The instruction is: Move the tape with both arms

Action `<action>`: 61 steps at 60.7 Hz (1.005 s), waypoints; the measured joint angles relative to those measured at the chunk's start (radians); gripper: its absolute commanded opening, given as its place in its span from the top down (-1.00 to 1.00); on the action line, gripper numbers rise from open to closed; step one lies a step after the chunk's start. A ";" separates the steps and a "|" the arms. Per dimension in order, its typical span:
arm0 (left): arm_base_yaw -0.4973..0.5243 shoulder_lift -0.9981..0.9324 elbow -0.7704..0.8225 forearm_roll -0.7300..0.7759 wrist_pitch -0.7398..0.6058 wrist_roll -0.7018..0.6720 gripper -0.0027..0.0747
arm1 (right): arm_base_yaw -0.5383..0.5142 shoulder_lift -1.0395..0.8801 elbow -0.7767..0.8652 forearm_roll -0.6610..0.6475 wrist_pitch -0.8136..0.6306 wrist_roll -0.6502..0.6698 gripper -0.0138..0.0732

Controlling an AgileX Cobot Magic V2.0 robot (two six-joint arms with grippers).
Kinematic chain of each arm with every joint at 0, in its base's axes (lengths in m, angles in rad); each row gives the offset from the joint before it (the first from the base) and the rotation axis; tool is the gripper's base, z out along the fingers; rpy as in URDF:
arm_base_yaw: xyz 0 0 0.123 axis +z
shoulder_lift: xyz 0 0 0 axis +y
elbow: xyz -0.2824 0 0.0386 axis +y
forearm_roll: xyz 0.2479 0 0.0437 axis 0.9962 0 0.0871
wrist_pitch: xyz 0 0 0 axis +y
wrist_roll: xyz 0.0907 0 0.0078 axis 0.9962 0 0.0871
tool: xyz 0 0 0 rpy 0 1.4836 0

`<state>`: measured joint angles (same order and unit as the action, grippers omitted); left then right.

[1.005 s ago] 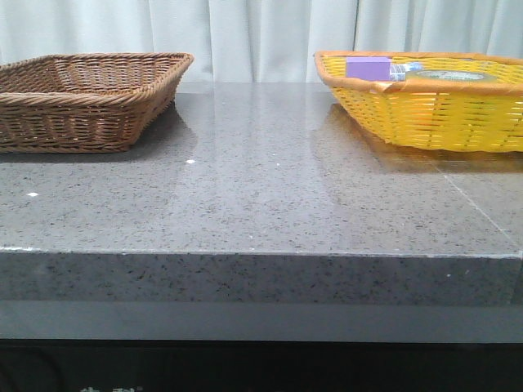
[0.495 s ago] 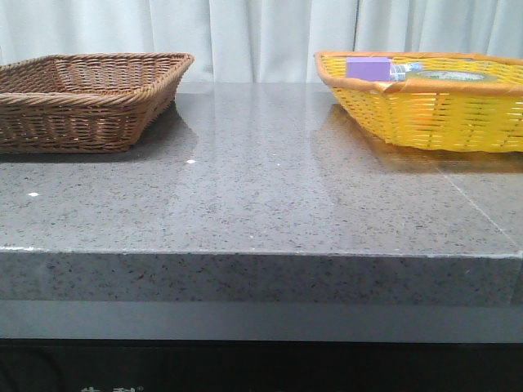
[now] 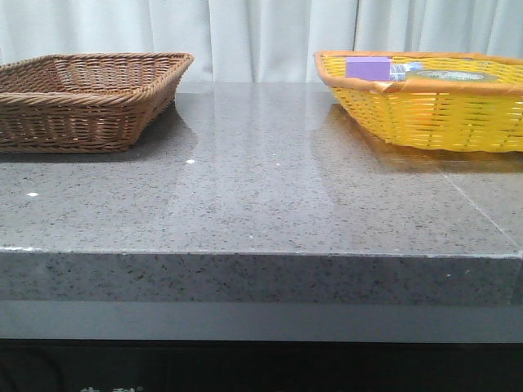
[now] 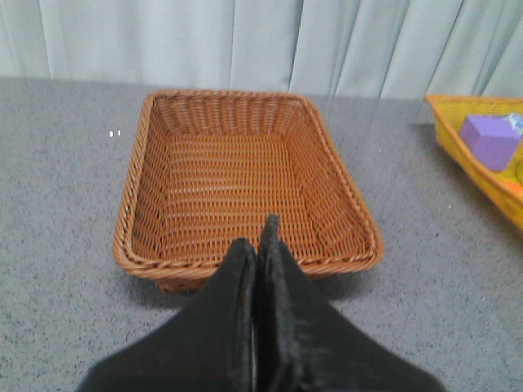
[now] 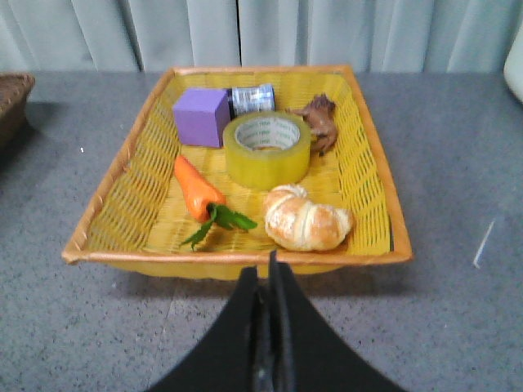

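tape in yellow basket, beyond right pincer

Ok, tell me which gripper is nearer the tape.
Right. The right gripper hangs before the yellow basket holding the tape; the left gripper hangs before the brown basket, well aside.

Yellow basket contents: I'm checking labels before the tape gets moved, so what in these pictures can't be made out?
- Tape: green core print too small to read in the right wrist view; in the front view only its top clears the yellow basket wall.
- Brown item: partly behind the tape, identity unclear.
- Small printed packet: half hidden by the purple box.
- Carrot and croissant: hidden in the front view.
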<state>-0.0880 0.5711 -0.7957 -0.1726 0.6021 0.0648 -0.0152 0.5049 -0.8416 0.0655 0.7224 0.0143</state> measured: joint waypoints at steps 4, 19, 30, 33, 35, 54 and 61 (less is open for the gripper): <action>0.000 0.029 0.000 0.000 0.004 0.000 0.98 | 0.000 0.035 0.000 0.000 0.010 0.000 0.85; 0.000 0.137 0.000 0.003 0.015 0.000 0.97 | 0.000 0.138 0.000 0.000 0.018 0.000 0.84; 0.000 0.195 0.000 0.031 0.015 0.000 0.42 | 0.000 0.168 0.000 -0.002 0.028 -0.014 0.45; 0.000 0.206 0.000 0.036 0.015 0.000 0.11 | 0.000 0.170 0.000 -0.005 0.030 -0.014 0.17; 0.000 0.210 0.000 0.038 0.015 0.000 -0.09 | 0.000 0.170 0.000 -0.005 0.032 -0.014 -0.02; -0.014 0.246 0.000 0.044 0.013 0.000 -0.53 | 0.000 0.173 -0.003 -0.021 0.033 -0.021 -0.55; -0.083 0.248 0.000 0.044 0.013 0.000 -0.53 | 0.000 0.212 -0.035 -0.021 0.046 -0.014 -0.55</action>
<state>-0.1713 0.8187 -0.7957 -0.1287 0.6155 0.0648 -0.0152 0.7168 -0.8771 0.0443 0.7683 0.0000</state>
